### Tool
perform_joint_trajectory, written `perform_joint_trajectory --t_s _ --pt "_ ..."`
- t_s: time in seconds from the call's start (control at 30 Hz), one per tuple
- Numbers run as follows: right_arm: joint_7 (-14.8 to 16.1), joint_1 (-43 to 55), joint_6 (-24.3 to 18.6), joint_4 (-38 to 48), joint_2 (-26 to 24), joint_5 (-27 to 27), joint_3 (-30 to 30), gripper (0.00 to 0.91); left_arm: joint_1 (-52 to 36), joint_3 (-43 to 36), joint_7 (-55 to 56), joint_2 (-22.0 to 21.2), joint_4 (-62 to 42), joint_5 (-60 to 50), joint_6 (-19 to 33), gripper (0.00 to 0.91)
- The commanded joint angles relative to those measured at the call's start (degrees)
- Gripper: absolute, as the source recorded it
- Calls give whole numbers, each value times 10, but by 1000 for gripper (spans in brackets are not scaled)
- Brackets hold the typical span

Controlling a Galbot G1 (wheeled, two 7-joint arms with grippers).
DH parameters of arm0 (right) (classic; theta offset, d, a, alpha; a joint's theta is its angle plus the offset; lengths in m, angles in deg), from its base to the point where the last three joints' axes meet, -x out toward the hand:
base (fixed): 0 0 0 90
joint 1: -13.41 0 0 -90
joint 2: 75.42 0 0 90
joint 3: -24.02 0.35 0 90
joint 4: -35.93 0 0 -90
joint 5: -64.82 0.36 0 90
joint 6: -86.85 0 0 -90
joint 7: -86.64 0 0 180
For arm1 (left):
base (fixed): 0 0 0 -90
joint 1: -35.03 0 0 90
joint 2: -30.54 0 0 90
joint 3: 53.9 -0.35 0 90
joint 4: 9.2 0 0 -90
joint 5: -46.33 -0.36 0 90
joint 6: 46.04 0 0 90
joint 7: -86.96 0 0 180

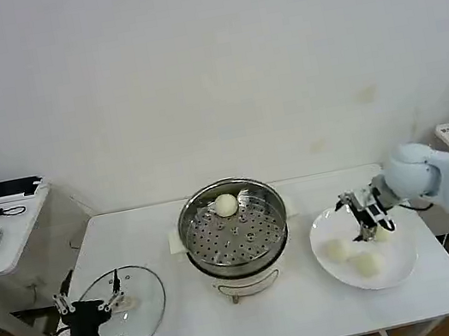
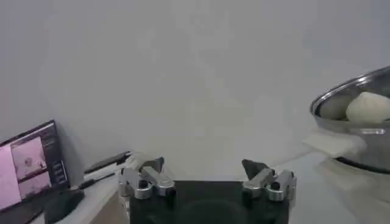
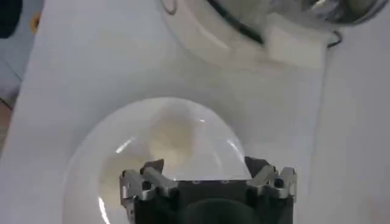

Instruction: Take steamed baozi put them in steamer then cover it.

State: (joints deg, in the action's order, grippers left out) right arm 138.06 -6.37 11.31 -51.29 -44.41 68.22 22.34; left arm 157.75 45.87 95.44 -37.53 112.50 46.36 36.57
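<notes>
- Hovering with jaws spread, the right gripper (image 1: 372, 225) hung over a baozi (image 1: 383, 232) on the plate (image 1: 400, 274); off-centre closing could dent or roll it.
- Left gripper (image 1: 91, 302) waited open beside the cover (image 1: 136, 310); one bun (image 1: 226, 205) sat in the steamer (image 1: 193, 234).

R arm comes in from the right edge of the head view, white forearm stretched toward the middle, wrist bent down. Right gripper (image 1: 372, 225) hangs low at the end of it, pointing downward, fingers spread apart w/ a clear gap; in the right wrist view (image 3: 204, 170) both fingertips sit wide, nothing pinched btwn them. L arm is parked at the bottom left corner of the head view, basically tucked near the body. Left gripper (image 1: 91, 306) sits there idle, pointing up and forward, fingers also spread; left wrist view (image 2: 203, 170) shows the two tips well apart, empty.
</notes>
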Motion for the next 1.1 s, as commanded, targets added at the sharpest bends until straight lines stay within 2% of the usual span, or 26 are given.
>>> perform_joint_trajectory --t_s 0.03,0.33,0.63,0.73,0.8,0.9,0.97,1.1 --pt "3 -72 10 44 20 -7 41 907 1 3 -1 1 1 0 -1 907" --pt "6 -109 -2 117 81 -38 66 907 6 13 -2 -3 2 1 0 907" --pt "7 -114 -1 135 106 -38 66 907 7 14 -2 -6 4 2 0 907" --pt "7 -119 -2 142 114 -41 72 786 7 14 -2 -7 3 1 0 907" --pt "8 -119 0 143 116 -42 74 756 7 15 -2 -7 3 2 0 907" --pt "8 -118 2 142 116 -41 73 655 7 16 -2 -7 4 2 1 907" --pt "8 -117 3 142 116 -39 74 625 6 15 -2 -8 3 2 1 907" --pt "13 -115 6 142 112 -34 74 625 5 13 -1 -11 2 2 1 907"
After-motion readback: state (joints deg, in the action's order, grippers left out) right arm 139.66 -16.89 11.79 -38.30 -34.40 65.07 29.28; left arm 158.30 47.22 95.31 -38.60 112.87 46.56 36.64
